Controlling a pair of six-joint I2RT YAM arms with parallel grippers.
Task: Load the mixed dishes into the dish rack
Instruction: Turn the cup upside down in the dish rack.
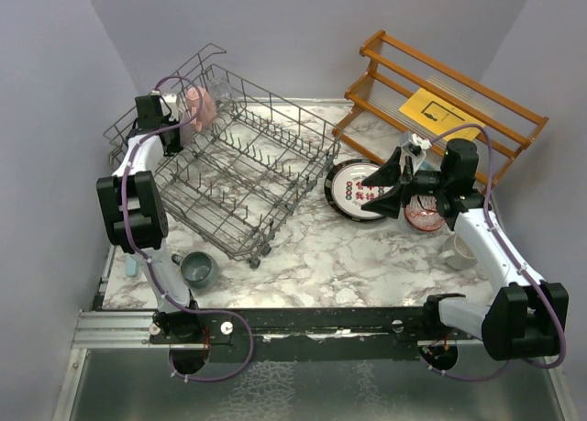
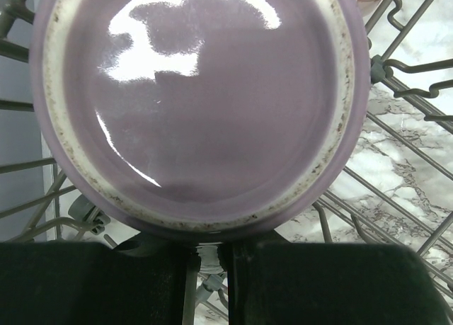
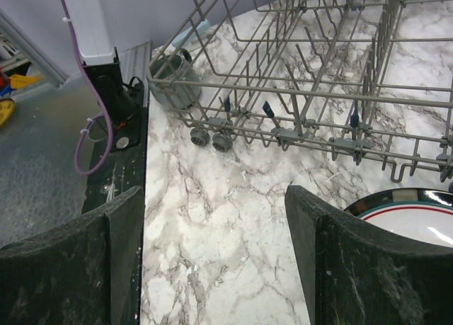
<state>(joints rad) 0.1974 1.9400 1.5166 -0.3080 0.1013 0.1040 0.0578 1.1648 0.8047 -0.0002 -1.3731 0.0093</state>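
My left gripper (image 1: 180, 126) hangs over the far left corner of the grey wire dish rack (image 1: 240, 175) and is shut on a mauve-pink mug (image 1: 199, 105). In the left wrist view the mug's round base (image 2: 198, 105) fills the frame above my left gripper (image 2: 209, 258), with rack wires (image 2: 410, 127) behind it. My right gripper (image 1: 386, 186) stands open high above the black-rimmed plate (image 1: 353, 190), which lies flat on the table right of the rack. The right wrist view shows my right gripper (image 3: 216, 254) holding nothing, the plate's rim (image 3: 407, 201) beside its right finger and the rack (image 3: 318, 91) beyond.
A grey-teal mug (image 1: 197, 270) (image 3: 172, 81) stands near the rack's front left corner. A red patterned bowl (image 1: 424, 217) and a cream mug (image 1: 459, 251) sit under my right arm. The wooden slatted shelf (image 1: 477, 95) with a yellow paper sheet (image 1: 433, 109) stands at the back right.
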